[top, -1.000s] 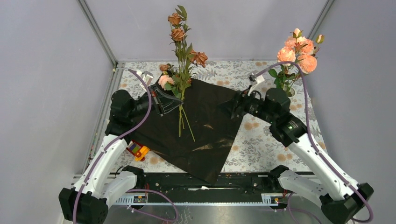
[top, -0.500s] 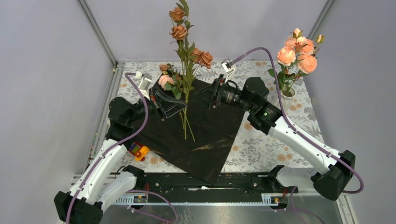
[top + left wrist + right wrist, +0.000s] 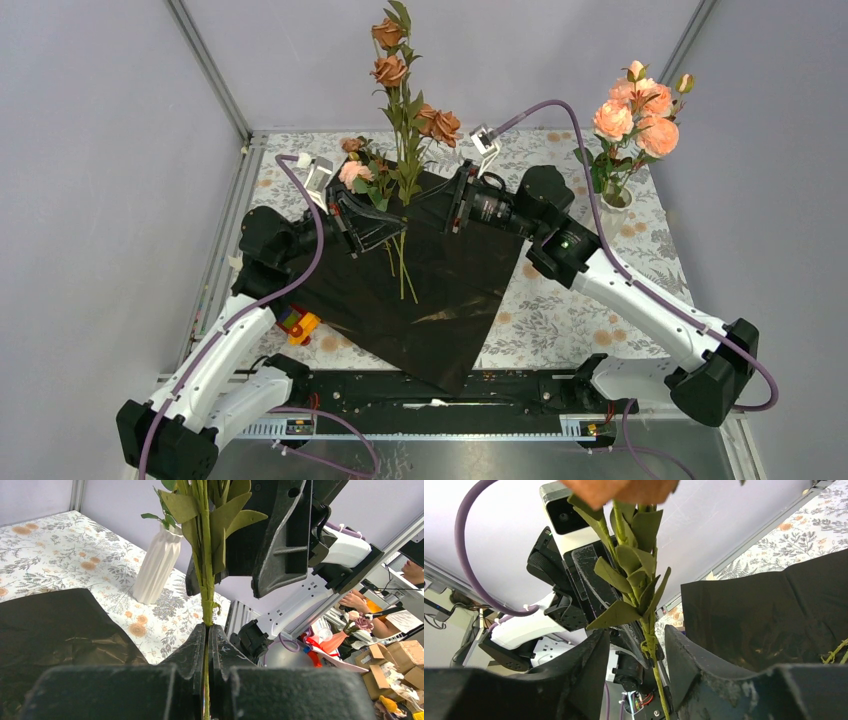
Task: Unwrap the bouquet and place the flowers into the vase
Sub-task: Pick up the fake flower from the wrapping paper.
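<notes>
My left gripper (image 3: 388, 222) is shut on the thin green stems of the flowers (image 3: 400, 110), brownish roses that stand upright above the table. In the left wrist view the stem (image 3: 206, 605) runs straight up out of the pinched fingers (image 3: 192, 647). My right gripper (image 3: 428, 196) reaches in from the right, open, with its jaws either side of the same leafy stem (image 3: 651, 647) just above the left gripper and a gap on both sides. The bouquet's black wrapping paper (image 3: 440, 290) lies spread flat. The white ribbed vase (image 3: 616, 196) at the right holds peach-pink roses (image 3: 636, 108).
A small pink rose with leaves (image 3: 353, 172) lies on the paper's far left corner. A colourful toy-block car (image 3: 297, 322) sits by the paper's left edge. Metal frame posts rise at the two back corners, and the flowered tablecloth (image 3: 570, 300) shows right of the paper.
My right arm has swung left from beside the vase to the held stems, and its jaws have narrowed around them. The left gripper has shifted the flowers slightly right and up.
</notes>
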`<control>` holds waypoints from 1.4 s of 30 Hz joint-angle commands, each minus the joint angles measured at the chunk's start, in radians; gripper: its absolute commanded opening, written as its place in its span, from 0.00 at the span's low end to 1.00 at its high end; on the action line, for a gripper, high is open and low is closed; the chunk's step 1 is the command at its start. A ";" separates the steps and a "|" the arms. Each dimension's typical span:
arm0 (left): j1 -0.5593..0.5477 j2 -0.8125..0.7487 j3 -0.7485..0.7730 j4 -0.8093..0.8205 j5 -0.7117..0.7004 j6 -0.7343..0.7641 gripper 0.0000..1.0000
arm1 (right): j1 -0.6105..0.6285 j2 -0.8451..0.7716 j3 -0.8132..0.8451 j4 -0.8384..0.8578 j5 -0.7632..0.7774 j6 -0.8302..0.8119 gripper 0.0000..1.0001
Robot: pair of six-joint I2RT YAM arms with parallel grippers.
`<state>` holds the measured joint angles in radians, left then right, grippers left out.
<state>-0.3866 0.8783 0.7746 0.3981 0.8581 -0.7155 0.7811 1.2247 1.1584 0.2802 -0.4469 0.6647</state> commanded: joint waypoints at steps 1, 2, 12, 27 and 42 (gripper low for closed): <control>-0.008 0.001 0.013 0.067 -0.021 0.008 0.00 | 0.014 0.016 0.050 0.066 -0.037 0.013 0.49; -0.008 0.001 0.012 0.068 -0.023 0.007 0.00 | 0.015 0.020 0.050 0.064 -0.038 0.013 0.46; -0.010 0.011 0.018 0.071 -0.017 0.002 0.00 | 0.018 0.029 0.038 0.082 -0.032 0.022 0.32; -0.014 0.023 0.026 0.063 -0.027 0.007 0.00 | 0.018 0.026 0.019 0.079 -0.012 0.007 0.00; 0.014 0.037 0.117 -0.242 -0.079 0.237 0.80 | 0.045 -0.140 0.002 -0.173 0.233 -0.319 0.00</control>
<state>-0.3977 0.9241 0.8463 0.2184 0.8062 -0.5713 0.8082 1.1706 1.1347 0.2108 -0.3546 0.5240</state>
